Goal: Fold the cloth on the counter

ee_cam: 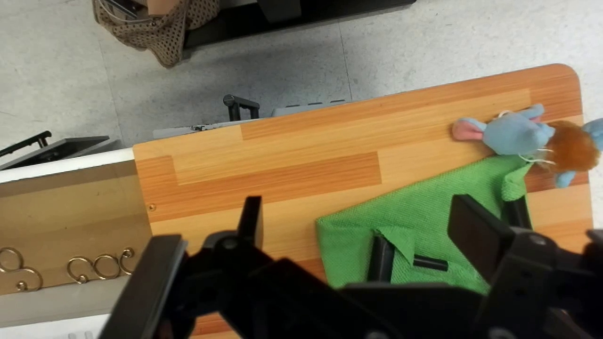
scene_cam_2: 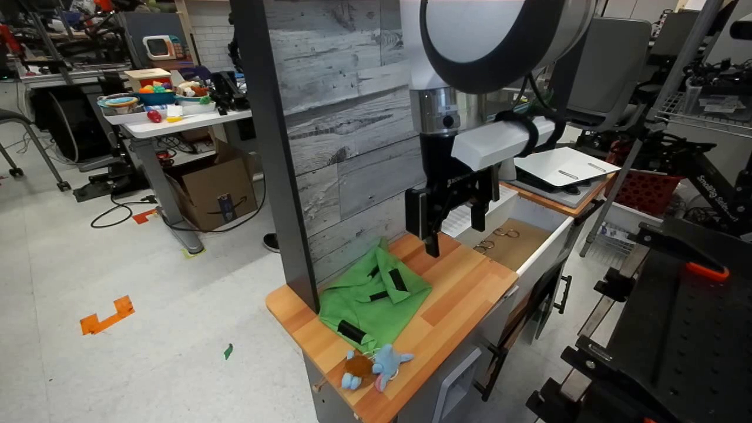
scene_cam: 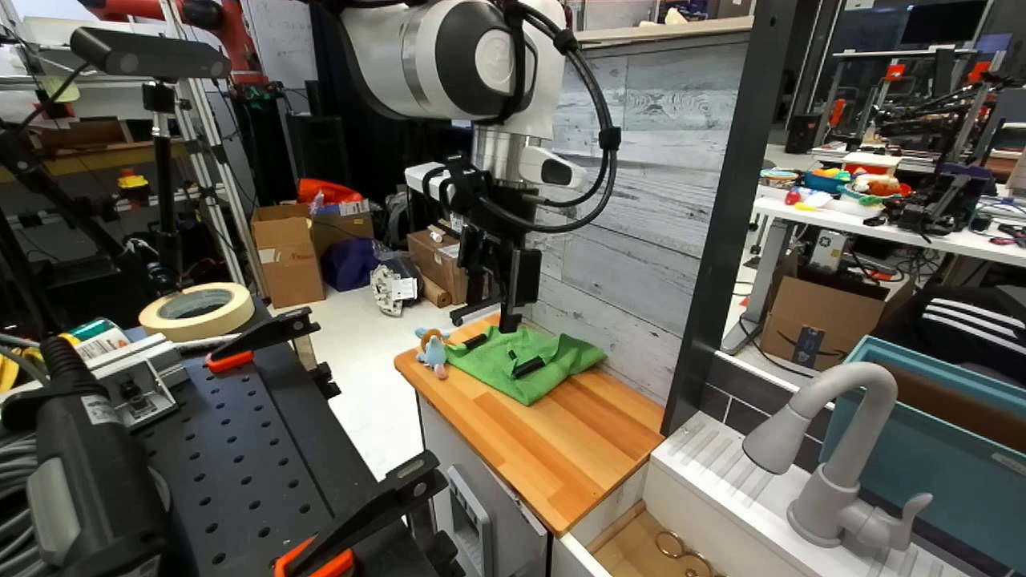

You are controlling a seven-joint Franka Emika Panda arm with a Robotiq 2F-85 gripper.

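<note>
The green cloth (scene_cam: 535, 391) lies rumpled on the wooden counter (scene_cam: 577, 441), against the plank wall. It also shows in an exterior view (scene_cam_2: 376, 320) and in the wrist view (ee_cam: 424, 207). Some of its edges and corners are turned over, and short black cylindrical pieces (ee_cam: 380, 259) stick out of the folds. My gripper (scene_cam_2: 455, 236) is open and empty above the counter. In the wrist view the gripper (ee_cam: 360, 207) has one fingertip over bare wood and one over the cloth. The gripper's body hides the cloth's lower part there.
A blue and brown plush toy (ee_cam: 513, 134) touches the cloth's corner near the counter's end. An open drawer (ee_cam: 70, 202) holding curled metal pieces adjoins the counter's other end. A grey faucet (scene_cam: 850, 433) and a black perforated workbench (scene_cam: 248, 449) stand nearby. The plank wall (scene_cam_2: 364, 176) rises behind.
</note>
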